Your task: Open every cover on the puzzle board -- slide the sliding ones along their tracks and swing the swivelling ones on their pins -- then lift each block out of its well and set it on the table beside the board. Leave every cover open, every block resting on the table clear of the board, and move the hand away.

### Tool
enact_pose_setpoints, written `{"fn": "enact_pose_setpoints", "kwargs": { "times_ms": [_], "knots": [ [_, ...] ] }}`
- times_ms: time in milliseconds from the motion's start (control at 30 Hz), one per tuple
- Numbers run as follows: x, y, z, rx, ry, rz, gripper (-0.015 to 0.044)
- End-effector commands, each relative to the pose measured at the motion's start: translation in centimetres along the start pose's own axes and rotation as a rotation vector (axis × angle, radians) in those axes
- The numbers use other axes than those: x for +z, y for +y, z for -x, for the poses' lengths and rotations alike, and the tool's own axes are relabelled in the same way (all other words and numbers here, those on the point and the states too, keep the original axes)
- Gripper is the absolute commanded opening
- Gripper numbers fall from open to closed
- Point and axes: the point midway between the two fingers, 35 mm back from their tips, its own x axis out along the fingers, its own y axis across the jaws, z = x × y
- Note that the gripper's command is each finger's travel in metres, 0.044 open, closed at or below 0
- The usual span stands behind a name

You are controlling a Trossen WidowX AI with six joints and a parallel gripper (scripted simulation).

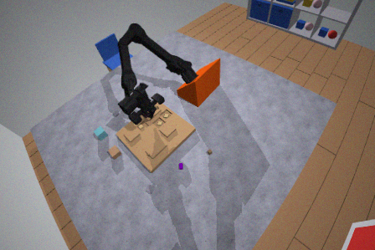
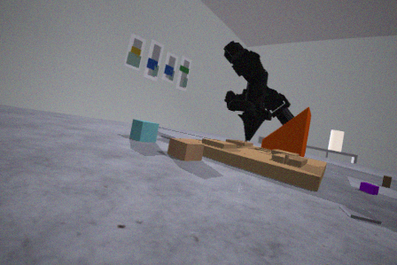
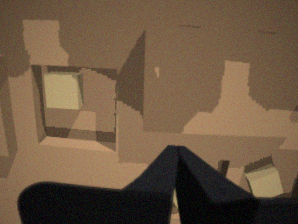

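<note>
The tan wooden puzzle board [image 1: 151,159] [image 2: 284,172] lies on the grey rug. My gripper [image 1: 143,116] [image 2: 251,133] [image 3: 175,153] is shut with nothing between its fingers and hovers low over the board's far edge. In the wrist view an open well at the left holds a pale yellow-green block [image 3: 62,90]. A raised square cover [image 3: 175,85] sits just ahead of the fingertips. A second pale block [image 3: 265,182] shows in a well at the lower right. Other raised covers [image 1: 168,130] [image 2: 290,159] stand on the board.
A cyan cube [image 1: 100,133] [image 2: 144,130] and a tan block [image 1: 114,152] [image 2: 186,149] lie left of the board. A small purple block [image 1: 181,165] [image 2: 369,188] and a small brown one [image 1: 209,151] [image 2: 386,182] lie to its right. An orange wedge [image 1: 201,84] [image 2: 290,136] stands behind, and a blue chair [image 1: 110,50] stands at the rug's far left edge.
</note>
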Motion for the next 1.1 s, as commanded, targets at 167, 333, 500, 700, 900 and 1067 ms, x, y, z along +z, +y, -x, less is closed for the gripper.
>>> {"fn": "enact_pose_setpoints", "kwargs": {
  "times_ms": [167,333,500,700,900,1067],
  "knots": [
    [0.1,0.4,1.3,0.007,0.000,-0.010,0.0000],
    [0.1,0.4,1.9,0.007,0.000,-0.010,0.0000],
    [0.2,0.4,2.6,0.007,0.000,-0.010,0.0000],
    [0.0,0.1,2.7,0.001,-0.006,0.007,0.0000],
    [-2.1,1.8,3.2,0.004,0.002,0.246,0.0000],
    [-4.5,3.3,3.5,0.007,0.007,0.473,0.0000]
  ]
}}
